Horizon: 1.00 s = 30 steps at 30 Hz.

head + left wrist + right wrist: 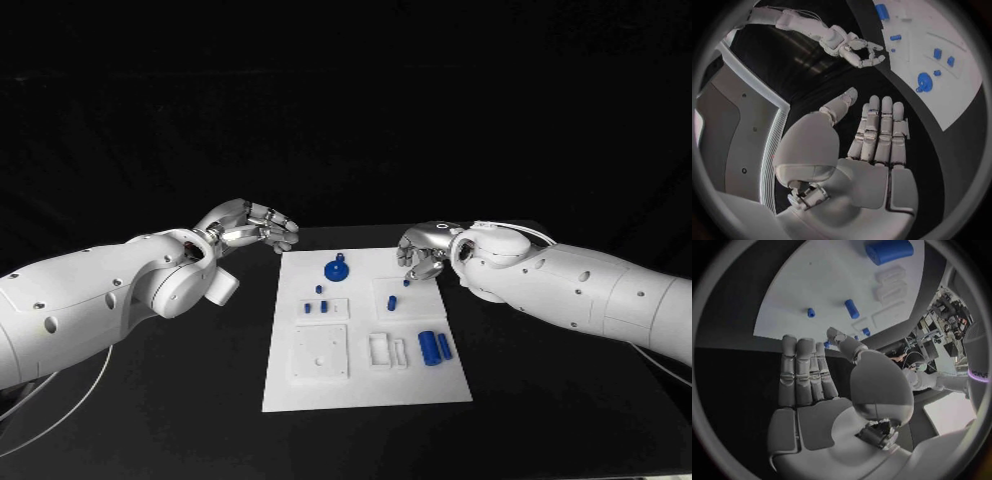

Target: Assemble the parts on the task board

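The task board [361, 390] lies in the middle of the desk [144, 420]. On the board, the round part [336, 270] sits toward the far edge, two cylinder parts [434, 346] toward its right side. The left hand [257, 225] hovers off the board's far left corner, the right hand [427, 250] over its far right corner.

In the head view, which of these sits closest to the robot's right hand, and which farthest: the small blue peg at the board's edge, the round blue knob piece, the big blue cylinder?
From the right hand:
1. Small blue peg, just below its fingers, board's right edge.
2. Round blue knob piece, far end, toward the board's middle.
3. Big blue cylinder, nearer the robot, right side.
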{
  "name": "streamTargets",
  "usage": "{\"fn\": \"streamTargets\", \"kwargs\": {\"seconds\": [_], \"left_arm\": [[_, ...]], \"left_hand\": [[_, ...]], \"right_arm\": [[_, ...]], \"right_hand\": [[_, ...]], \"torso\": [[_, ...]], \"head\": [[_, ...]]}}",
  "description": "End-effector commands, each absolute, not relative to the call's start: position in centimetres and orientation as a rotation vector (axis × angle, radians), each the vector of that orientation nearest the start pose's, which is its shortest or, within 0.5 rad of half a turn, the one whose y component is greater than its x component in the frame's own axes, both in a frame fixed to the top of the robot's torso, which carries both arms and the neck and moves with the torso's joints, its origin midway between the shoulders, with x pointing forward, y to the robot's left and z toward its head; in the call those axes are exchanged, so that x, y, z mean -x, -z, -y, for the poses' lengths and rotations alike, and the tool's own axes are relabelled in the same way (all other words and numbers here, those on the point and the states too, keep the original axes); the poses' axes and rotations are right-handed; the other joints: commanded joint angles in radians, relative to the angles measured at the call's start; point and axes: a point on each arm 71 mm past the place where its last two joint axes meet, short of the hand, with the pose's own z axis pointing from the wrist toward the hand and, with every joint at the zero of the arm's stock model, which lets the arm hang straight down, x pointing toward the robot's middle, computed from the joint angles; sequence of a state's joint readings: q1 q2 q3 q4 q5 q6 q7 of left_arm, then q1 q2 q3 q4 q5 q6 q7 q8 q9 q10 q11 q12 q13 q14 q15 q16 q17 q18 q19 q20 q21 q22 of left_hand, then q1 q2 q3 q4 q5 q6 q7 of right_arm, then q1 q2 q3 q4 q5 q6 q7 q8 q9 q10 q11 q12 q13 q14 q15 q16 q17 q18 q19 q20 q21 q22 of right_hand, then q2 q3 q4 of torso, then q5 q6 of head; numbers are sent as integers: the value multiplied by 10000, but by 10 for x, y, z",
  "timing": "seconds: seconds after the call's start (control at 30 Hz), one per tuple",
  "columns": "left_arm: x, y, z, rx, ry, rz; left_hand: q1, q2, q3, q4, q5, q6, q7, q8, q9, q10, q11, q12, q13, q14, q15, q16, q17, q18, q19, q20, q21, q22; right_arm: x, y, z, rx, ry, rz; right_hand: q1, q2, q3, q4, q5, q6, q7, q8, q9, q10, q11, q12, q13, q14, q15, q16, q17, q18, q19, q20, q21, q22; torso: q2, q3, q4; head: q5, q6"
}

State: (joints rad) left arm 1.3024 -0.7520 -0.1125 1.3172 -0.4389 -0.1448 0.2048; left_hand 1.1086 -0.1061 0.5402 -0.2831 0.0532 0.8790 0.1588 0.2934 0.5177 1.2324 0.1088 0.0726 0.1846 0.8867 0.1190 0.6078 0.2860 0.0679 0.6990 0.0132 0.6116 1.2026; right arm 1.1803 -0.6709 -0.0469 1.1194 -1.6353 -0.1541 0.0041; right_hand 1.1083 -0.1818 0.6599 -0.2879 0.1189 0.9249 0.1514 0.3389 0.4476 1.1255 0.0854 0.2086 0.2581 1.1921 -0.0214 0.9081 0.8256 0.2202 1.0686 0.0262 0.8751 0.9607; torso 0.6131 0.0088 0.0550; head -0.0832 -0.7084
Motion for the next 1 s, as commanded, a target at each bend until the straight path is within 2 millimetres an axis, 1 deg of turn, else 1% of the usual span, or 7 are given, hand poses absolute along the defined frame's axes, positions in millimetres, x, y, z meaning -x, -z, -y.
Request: {"fn": "streamTargets", "kwargs": {"seconds": [0.03,0.13,0.27,0.4,0.73,0.9,1.0], "left_arm": [[-527,172,-208,6430,13450,-17244],[-526,172,-209,6569,13489,-17197],[-526,172,-209,6594,13537,-17220],[-525,172,-209,6593,13575,-17253],[-522,172,-207,6592,13719,-17349],[-521,172,-206,6580,13771,-17395],[-520,172,-206,6580,13776,-17402]], "left_hand": [[-60,33,-68,-7,-3,-56,7,37,-14,-50,14,-28,-17,54,12,-60,21,104,16,54,-37,-5],[-59,39,-76,-8,-2,-58,15,41,-18,-72,23,-36,-25,69,13,-80,29,111,19,57,-43,-1],[-52,50,-80,-10,-2,-67,20,42,-24,-93,32,-42,-33,84,13,-103,38,117,23,60,-50,4],[-52,56,-87,-9,-2,-72,24,44,-29,-115,42,-48,-41,91,15,-124,45,119,22,63,-58,7],[-65,59,-112,-6,-3,-98,37,40,-43,-163,61,-56,-57,117,17,-164,66,123,22,69,-74,17],[-70,63,-121,-3,-4,-111,43,38,-48,-178,68,-56,-62,124,17,-181,74,123,21,70,-80,21],[-71,64,-124,-3,-4,-116,45,37,-51,-184,70,-56,-64,127,17,-188,77,124,21,71,-82,23]], "right_arm": [[-545,233,230,3712,-3369,-17698],[-546,235,229,3712,-3206,-17631],[-548,239,230,3716,-3042,-17684],[-548,244,230,3743,-2982,-17809],[-548,252,227,3796,-2959,-18048],[-547,257,227,3822,-2920,-18151],[-546,262,226,3841,-2906,-18242]], "right_hand": [[-20,-136,83,22,-44,-98,49,-92,-35,-35,91,-131,-83,69,37,56,17,416,76,-12,13,-16],[-14,-187,120,28,-32,-131,69,-121,-57,-22,105,-229,-152,105,51,76,33,416,118,-26,28,-8],[29,-236,223,45,-84,-168,89,-155,-86,-1,120,-355,-243,143,62,95,52,416,168,-48,48,6],[44,-251,293,55,-92,-160,91,-157,-97,46,119,-409,-288,177,61,116,68,416,205,-62,66,17],[60,-207,429,66,-78,-88,67,-128,-99,225,84,-438,-328,215,30,150,102,416,245,-82,96,44],[46,-160,505,70,-72,-20,40,-97,-92,346,55,-444,-339,220,1,156,117,416,247,-86,110,64],[35,-140,538,70,-84,8,28,-86,-89,399,43,-449,-343,222,-9,158,124,416,248,-88,118,75]], "torso": [[22,-2,28],[32,1,47],[45,11,11],[43,4,26],[60,10,25],[61,-4,16],[73,6,24]], "head": [[8,-3],[19,-15],[53,-33],[51,-80],[81,-153],[90,-180],[113,-217]]}}
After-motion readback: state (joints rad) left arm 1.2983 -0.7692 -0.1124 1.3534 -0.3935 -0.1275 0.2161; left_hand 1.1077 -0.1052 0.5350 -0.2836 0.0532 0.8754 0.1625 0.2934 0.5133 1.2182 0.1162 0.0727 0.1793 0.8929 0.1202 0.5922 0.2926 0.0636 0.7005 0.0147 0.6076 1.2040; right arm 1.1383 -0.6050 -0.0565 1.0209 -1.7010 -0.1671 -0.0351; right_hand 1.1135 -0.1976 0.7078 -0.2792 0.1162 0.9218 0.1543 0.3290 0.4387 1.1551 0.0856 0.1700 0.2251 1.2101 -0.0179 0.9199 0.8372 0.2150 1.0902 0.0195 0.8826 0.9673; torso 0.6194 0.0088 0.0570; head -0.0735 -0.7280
